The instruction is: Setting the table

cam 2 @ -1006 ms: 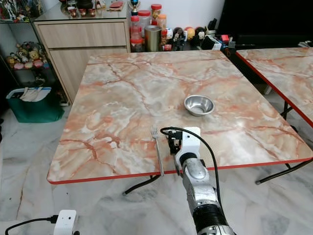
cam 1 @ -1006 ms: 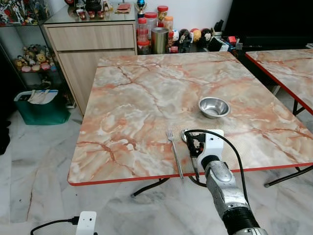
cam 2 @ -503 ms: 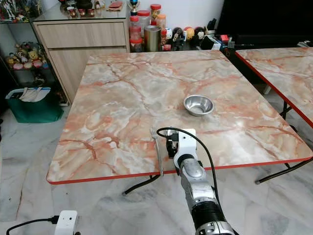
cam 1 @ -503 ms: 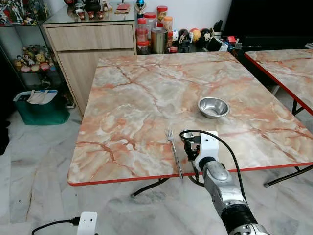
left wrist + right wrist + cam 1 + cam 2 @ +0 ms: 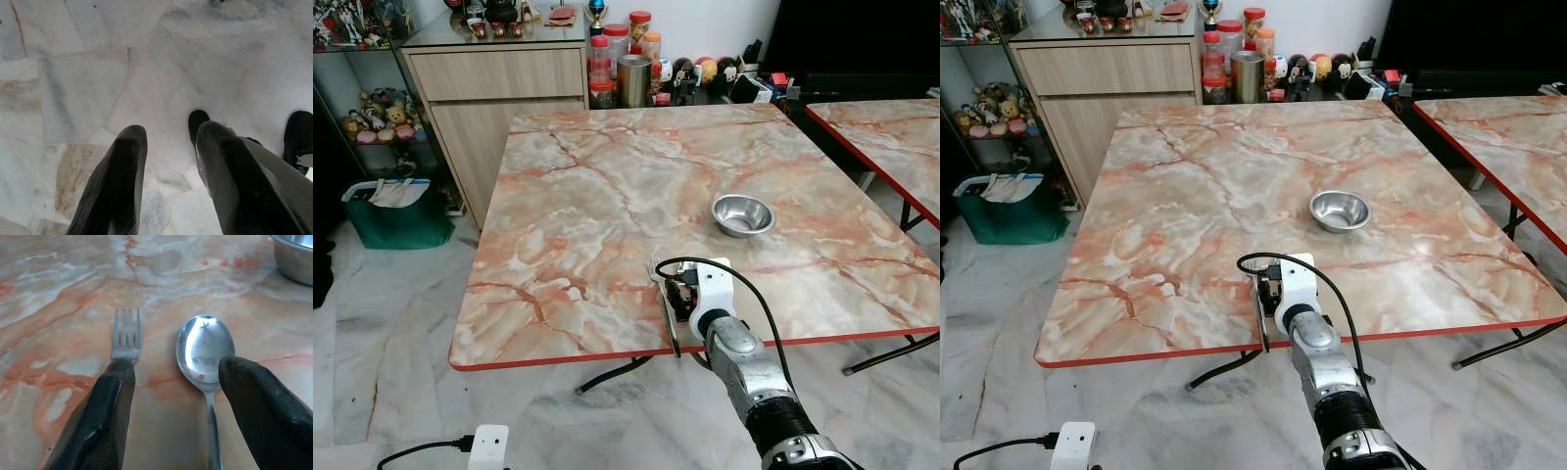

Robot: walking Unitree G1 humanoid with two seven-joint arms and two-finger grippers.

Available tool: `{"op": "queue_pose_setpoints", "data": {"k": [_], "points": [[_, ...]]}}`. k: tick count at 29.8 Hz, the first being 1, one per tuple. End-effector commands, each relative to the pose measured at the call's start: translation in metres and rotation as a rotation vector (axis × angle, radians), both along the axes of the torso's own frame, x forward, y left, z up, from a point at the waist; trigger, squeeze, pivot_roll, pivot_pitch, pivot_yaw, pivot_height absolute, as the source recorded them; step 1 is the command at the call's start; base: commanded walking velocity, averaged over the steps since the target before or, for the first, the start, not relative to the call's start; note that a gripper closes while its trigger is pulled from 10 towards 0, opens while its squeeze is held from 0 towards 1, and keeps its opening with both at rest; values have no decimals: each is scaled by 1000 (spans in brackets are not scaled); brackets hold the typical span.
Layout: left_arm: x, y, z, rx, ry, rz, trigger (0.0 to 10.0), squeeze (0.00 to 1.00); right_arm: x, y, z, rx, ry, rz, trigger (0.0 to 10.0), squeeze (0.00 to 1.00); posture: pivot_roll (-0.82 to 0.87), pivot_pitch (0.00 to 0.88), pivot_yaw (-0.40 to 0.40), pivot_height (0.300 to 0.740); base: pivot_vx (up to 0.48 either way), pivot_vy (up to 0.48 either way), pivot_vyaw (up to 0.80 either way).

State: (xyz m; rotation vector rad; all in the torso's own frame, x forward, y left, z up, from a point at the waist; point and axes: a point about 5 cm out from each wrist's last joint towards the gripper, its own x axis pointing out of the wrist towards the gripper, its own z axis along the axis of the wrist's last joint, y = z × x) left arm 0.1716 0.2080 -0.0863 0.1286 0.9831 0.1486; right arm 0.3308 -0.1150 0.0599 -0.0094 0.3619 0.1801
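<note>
Near edge first: our right gripper (image 5: 171, 396) hovers low over the table (image 5: 587, 186) with its fingers spread wide and nothing between them, one over the fork (image 5: 125, 335), the other over the spoon (image 5: 205, 350) just right of it. We judge the cutlery is being laid out; next we must settle on one piece and close. The fork's handle is hidden beneath the left finger. Farther right sits the steel bowl (image 5: 742, 213). Our left gripper (image 5: 168, 186) hangs idle and open above the floor.
</note>
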Motion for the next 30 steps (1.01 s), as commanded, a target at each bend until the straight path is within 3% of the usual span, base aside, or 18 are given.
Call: {"op": "queue_pose_setpoints", "data": {"k": [1,16,30], "points": [[-4,0,-2,-2,16,11,10000,0,3,0,2,-9,-1,-5,10000,0,-50,0,-34,740,0,0,0],[-4,1,-2,2,18,7,10000,0,2,-8,-2,-32,25,-45,10000,0,-52,0,-30,740,0,0,0],[-5,3,-2,3,31,11,10000,0,-6,-12,-20,-63,144,-64,10000,0,-49,0,-32,740,0,0,0]]}}
